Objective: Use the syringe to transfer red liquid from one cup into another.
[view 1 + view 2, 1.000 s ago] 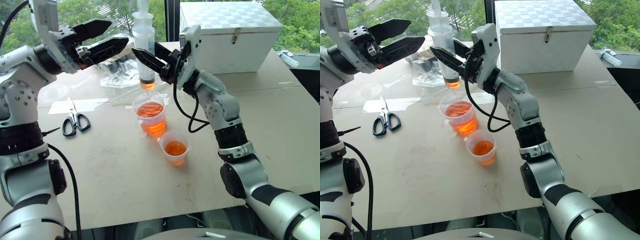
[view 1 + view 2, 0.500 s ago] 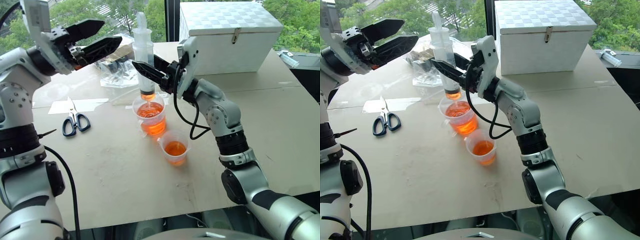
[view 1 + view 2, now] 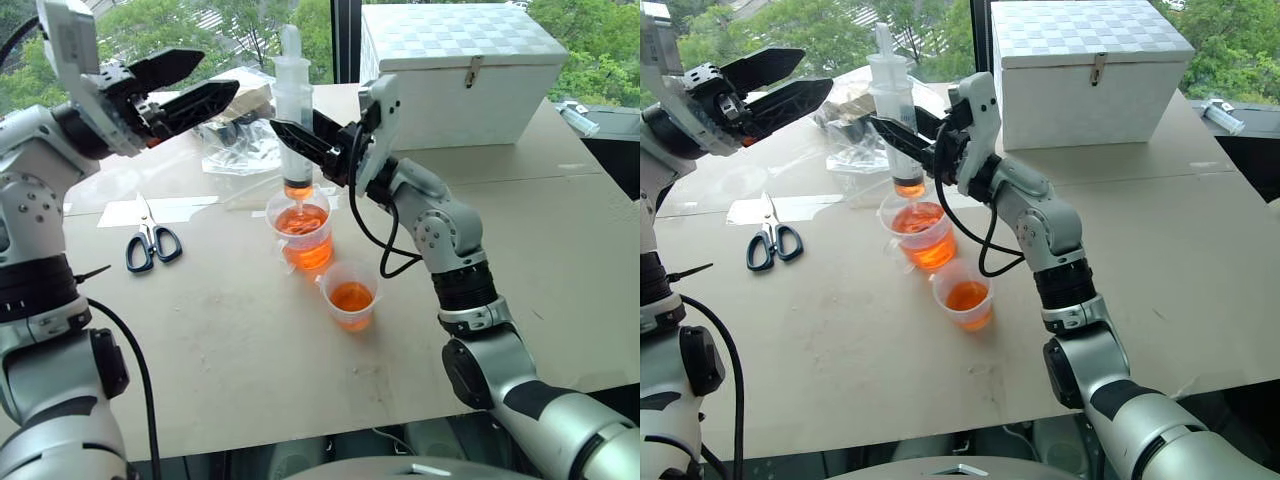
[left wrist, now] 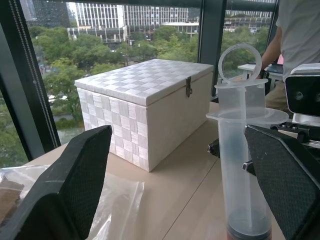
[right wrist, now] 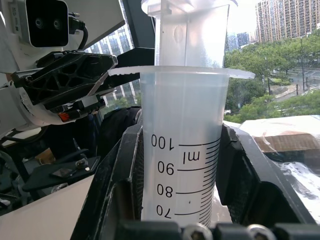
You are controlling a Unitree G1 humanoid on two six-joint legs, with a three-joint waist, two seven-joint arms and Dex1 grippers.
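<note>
The right gripper (image 3: 300, 140) is clamped on the syringe (image 3: 293, 120), upright with its tip inside the taller cup (image 3: 301, 232); it should stay plumb so the tip dips into the red liquid (image 3: 303, 226). The left gripper (image 3: 190, 85) hangs spread wide beside the plunger, which is pushed down, with an orange trace at the tip.

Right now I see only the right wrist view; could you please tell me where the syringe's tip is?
Observer: The syringe has its tip just inside the taller cup, below its rim.
Operator: Is any liquid in the barrel?
Observer: Only a thin red layer at the bottom, under the dark stopper.
Operator: And the other cup?
Observer: The shorter cup stands beside the taller one, nearer the robot, and also holds red liquid.
</note>
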